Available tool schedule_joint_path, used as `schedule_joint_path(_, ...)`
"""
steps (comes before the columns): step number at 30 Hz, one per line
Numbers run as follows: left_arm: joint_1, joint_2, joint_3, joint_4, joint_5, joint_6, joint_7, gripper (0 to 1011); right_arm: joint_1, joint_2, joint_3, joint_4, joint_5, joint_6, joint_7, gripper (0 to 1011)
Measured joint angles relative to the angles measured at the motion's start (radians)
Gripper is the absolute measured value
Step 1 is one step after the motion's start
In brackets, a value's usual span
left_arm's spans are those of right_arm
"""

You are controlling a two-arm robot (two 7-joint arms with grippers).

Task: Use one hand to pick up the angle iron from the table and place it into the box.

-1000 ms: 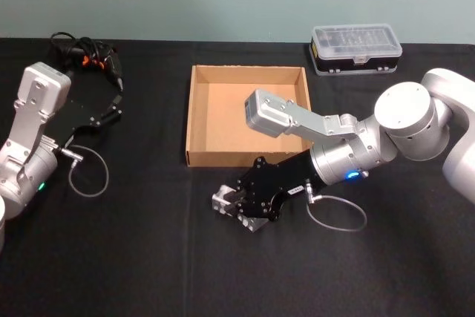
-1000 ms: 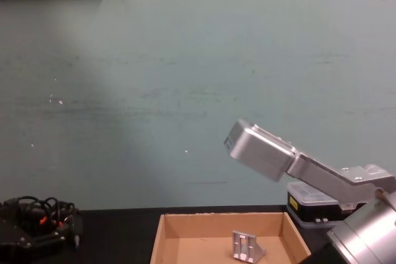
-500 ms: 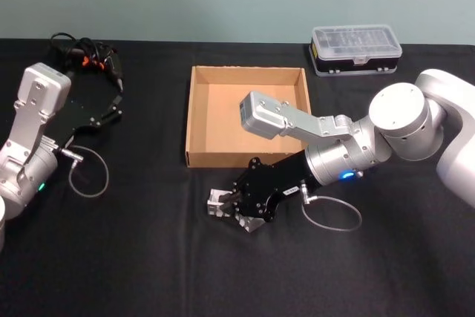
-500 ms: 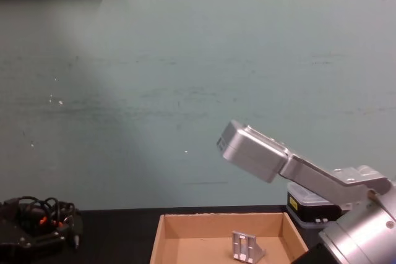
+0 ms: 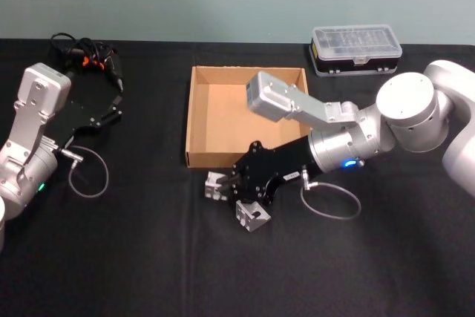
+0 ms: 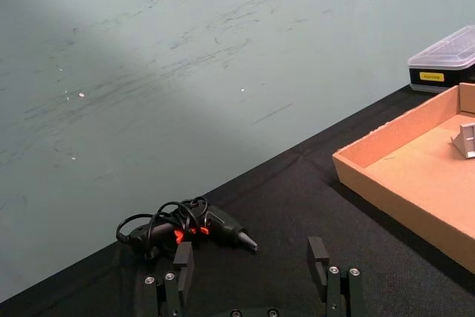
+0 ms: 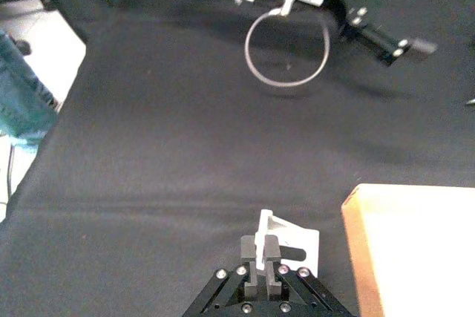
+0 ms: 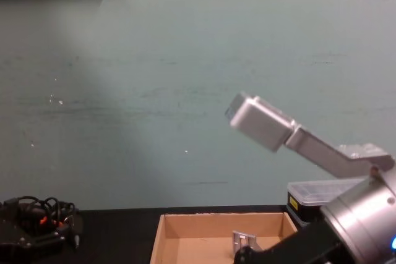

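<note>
My right gripper (image 5: 225,183) is shut on a silver angle iron (image 5: 214,185), just in front of the front wall of the tan box (image 5: 196,113). In the right wrist view the fingers (image 7: 253,251) pinch the iron's upright flange (image 7: 291,246), beside the box corner (image 7: 371,206). A second angle iron (image 5: 251,216) lies on the black table (image 5: 148,257) just nearer me. Another angle iron (image 8: 243,240) lies inside the box (image 8: 185,222). My left gripper (image 5: 115,108) is parked open at the far left, holding nothing.
A black plastic case (image 5: 355,48) with a clear lid stands behind the box on the right. A hot glue gun with coiled cable (image 5: 85,57) lies at the back left, just beyond the left gripper (image 6: 252,276). Grey cable loops hang beside both wrists.
The right gripper has carried the angle iron away from me, toward the box's front wall. The second iron on the table now shows clear of the gripper. The left arm has not moved.
</note>
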Motion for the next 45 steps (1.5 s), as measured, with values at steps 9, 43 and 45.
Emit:
schedule_joint_path(9, 0.000, 0.000, 0.000, 0.000, 0.000, 0.000, 0.000, 1000, -0.015, 0.012, 0.068, -0.039, 0.086, -0.017, -0.012, 70)
schedule_joint_path(43, 0.000, 0.000, 0.000, 0.000, 0.000, 0.000, 0.000, 1000, -0.086, -0.026, 0.224, -0.016, 0.106, -0.042, -0.317, 70)
schedule_joint_path(45, 0.000, 0.000, 0.000, 0.000, 0.000, 0.000, 0.000, 1000, -0.087, -0.031, 0.222, -0.009, 0.099, -0.037, -0.318, 70)
